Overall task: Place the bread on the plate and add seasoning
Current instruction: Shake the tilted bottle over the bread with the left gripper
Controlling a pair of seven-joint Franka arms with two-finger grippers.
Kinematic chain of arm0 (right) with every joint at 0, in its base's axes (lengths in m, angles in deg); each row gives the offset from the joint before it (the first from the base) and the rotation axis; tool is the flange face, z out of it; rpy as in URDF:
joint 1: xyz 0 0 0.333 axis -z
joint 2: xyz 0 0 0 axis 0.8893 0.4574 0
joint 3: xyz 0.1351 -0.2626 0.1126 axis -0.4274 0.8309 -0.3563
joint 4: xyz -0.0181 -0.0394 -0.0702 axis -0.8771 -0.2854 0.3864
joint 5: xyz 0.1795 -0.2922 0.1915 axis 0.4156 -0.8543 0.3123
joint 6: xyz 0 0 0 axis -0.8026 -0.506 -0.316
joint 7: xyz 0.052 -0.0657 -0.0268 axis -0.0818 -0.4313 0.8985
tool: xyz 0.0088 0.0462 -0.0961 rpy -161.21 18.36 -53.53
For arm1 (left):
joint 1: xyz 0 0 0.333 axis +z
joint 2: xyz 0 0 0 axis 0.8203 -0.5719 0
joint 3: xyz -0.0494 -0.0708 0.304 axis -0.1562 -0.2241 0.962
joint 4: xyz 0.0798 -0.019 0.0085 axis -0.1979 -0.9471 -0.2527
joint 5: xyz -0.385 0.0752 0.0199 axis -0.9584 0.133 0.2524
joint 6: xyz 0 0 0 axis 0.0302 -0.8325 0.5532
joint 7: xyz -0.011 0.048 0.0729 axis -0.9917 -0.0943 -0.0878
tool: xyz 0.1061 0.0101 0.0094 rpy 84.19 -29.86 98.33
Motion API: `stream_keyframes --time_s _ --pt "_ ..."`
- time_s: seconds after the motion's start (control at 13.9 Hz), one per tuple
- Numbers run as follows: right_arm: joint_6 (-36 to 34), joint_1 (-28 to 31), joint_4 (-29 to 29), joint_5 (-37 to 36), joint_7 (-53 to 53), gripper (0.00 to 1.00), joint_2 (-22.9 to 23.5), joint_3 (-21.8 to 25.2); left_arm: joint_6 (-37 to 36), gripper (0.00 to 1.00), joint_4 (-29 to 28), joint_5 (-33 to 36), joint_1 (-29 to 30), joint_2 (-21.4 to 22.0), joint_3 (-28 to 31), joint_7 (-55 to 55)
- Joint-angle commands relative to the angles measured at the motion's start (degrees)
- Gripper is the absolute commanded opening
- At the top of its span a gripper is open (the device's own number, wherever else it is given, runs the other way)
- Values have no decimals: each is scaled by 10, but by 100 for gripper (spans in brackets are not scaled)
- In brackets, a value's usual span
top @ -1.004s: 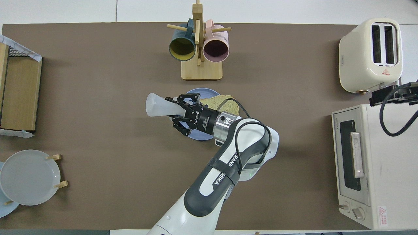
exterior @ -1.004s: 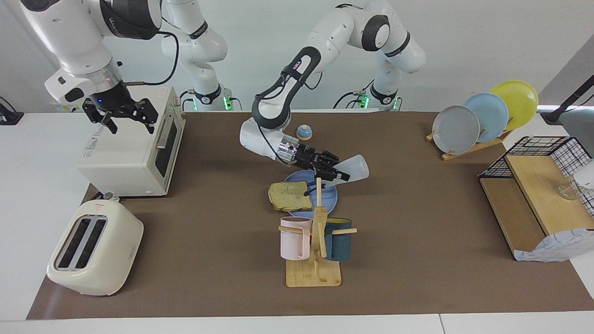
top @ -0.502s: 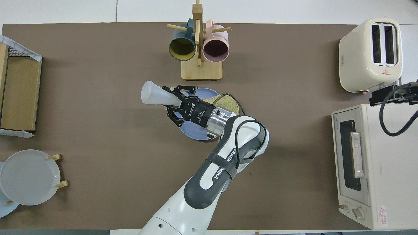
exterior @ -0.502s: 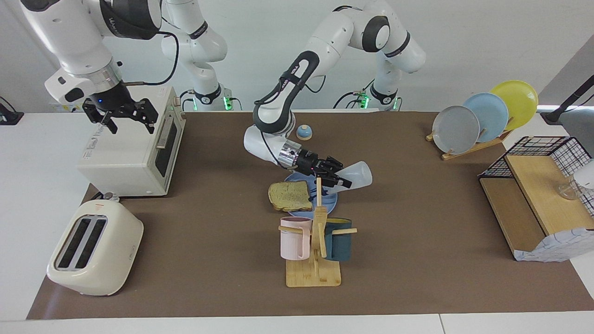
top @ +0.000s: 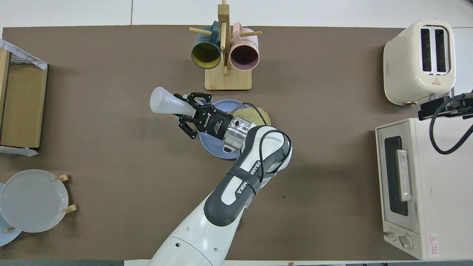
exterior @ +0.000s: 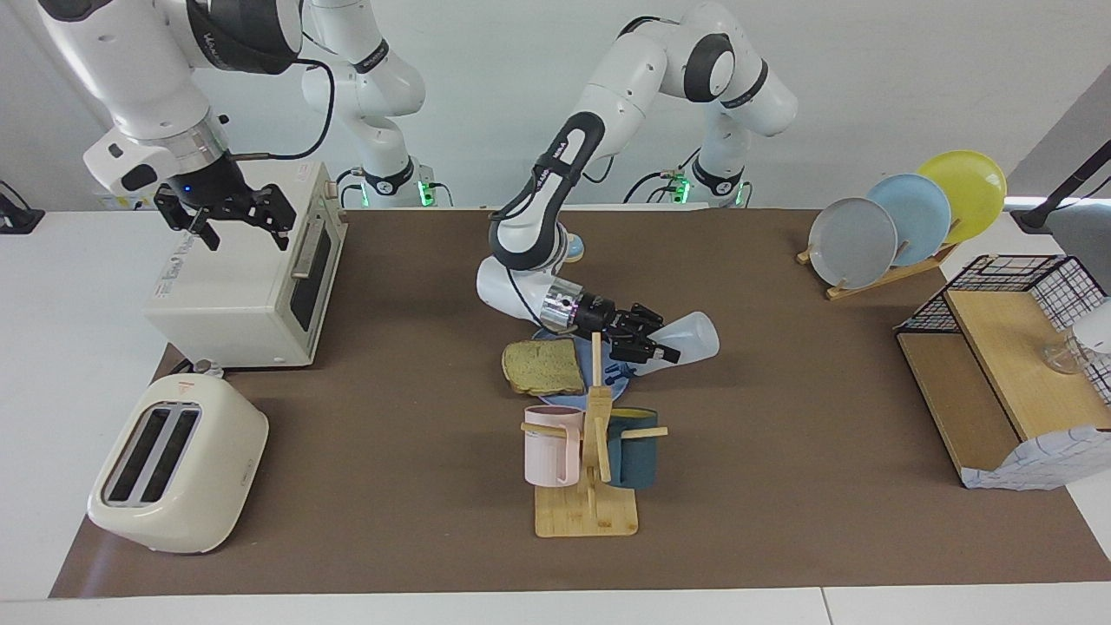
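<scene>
Left gripper [exterior: 653, 345] is clamped on the small translucent white plastic seasoning bottle [exterior: 692, 335], gripping it at the neck end so that the wide base points away toward the left arm's end of the bench [exterior: 781, 486]. The bottle is tipped nearly onto its side and hangs over the bare table just past the rim of the round, flat periwinkle-blue plate [top: 212, 145]; its cap is hidden among the fingers, so I cannot tell which way the opening faces.

The square slice of toast with a brown crust [exterior: 543, 366] lies on the plate's edge toward the right arm's end, overhanging the rim. The bottle is beside the bread, not above it.

By the look of it, the bottle is light, thin-walled plastic: smooth and somewhat slippery, and likely to give under a hard squeeze. The neck below the cap is the stiffest part and seems the safest hold, as taken here; a grip on the broad body could dent it or let it slide. The toast looks stiff and dry, light, and prone to crumble at the crust, so it is best taken across 2 opposite edges.

Right gripper [exterior: 234, 217] waits with its jaws spread wide over the cream-white toaster oven [exterior: 243, 286].
</scene>
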Motion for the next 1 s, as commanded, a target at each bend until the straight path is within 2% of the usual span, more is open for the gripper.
stream_keyframes --time_s 0.0,0.36,0.93 --pt "5 7 -15 3 3 100 -13 -5 -5 0 -7 -11 -31 8 4 -4" --pt "5 7 -15 3 2 100 -13 -4 -13 0 -3 -27 -55 9 4 -4" --pt "5 7 -15 3 2 100 -13 -4 20 0 -4 -2 21 6 5 -4"
